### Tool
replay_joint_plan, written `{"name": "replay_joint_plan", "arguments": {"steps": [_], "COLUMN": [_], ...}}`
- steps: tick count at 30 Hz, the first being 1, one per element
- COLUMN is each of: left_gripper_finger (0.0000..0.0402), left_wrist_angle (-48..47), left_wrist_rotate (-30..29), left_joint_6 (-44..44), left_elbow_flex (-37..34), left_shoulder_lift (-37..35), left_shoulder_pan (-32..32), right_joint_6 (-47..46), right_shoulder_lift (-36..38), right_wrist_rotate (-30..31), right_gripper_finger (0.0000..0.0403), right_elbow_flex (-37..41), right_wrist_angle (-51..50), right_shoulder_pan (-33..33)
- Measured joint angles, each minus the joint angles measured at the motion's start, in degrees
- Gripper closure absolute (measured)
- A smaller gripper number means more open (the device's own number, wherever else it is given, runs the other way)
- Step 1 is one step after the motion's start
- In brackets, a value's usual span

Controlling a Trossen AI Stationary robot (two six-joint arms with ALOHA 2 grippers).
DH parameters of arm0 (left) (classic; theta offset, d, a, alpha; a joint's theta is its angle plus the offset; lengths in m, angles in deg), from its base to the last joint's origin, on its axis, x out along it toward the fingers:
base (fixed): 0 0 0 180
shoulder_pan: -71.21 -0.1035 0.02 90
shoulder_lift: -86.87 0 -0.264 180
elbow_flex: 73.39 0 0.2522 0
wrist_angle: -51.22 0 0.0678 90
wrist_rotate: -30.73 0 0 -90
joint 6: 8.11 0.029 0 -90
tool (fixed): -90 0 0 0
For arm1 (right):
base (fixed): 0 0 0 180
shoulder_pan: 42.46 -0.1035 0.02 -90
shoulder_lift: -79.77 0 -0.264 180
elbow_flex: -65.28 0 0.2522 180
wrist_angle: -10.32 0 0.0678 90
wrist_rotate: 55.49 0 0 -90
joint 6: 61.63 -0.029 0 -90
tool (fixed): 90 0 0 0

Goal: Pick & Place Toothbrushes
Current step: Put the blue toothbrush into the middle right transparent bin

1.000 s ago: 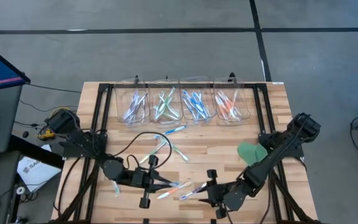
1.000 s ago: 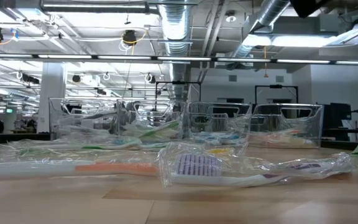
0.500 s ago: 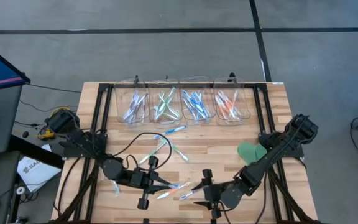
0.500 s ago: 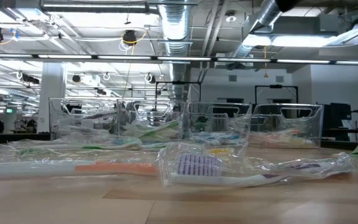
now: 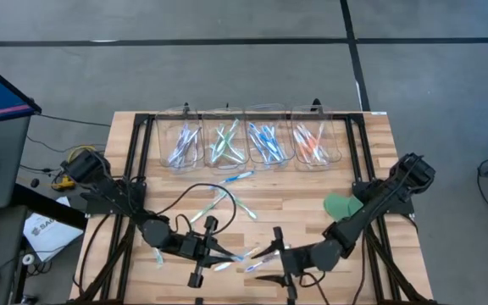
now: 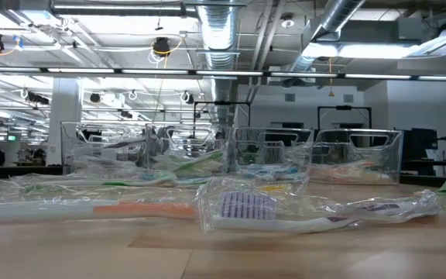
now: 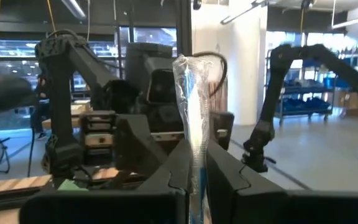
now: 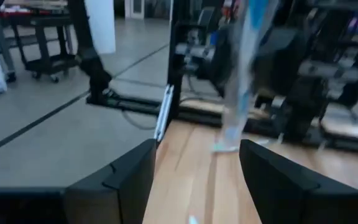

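Wrapped toothbrush (image 7: 194,118) pinched in my left gripper (image 7: 194,180); right gripper (image 8: 194,180) wide, approaching. Risk: slippery wrapper slides during handover.

The left gripper (image 5: 230,252) is high over the front of the table, its fingers (image 7: 180,168) closed on a wrapped toothbrush (image 7: 195,112). The right gripper (image 5: 259,257) faces it from just beside, its fingers (image 8: 129,180) spread wide apart

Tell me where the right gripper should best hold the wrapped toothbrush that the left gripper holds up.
Probably the free upper end of the wrapped toothbrush, approached from the right, since the left gripper covers its lower shaft. The right gripper faces it with fingers open.
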Motion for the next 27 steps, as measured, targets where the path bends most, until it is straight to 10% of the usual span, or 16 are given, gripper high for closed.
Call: {"name": "replay_joint_plan", "arguments": {"steps": [27], "left_gripper_finger": [0.0387], "left_wrist_angle": [1.4], "left_wrist_rotate": [1.5], "left_joint_6": [0.0], "left_elbow_flex": [0.0], "left_shoulder_lift": [1.6], "left_shoulder_pan": [-2.4], "right_joint_6": [16.4], "right_shoulder_lift": [-0.5], "right_wrist_rotate": [-4.1], "right_gripper_finger": [0.02], "right_elbow_flex": [0.1], "right_wrist_angle": [15.9], "right_shoulder_pan": [3.8]}}
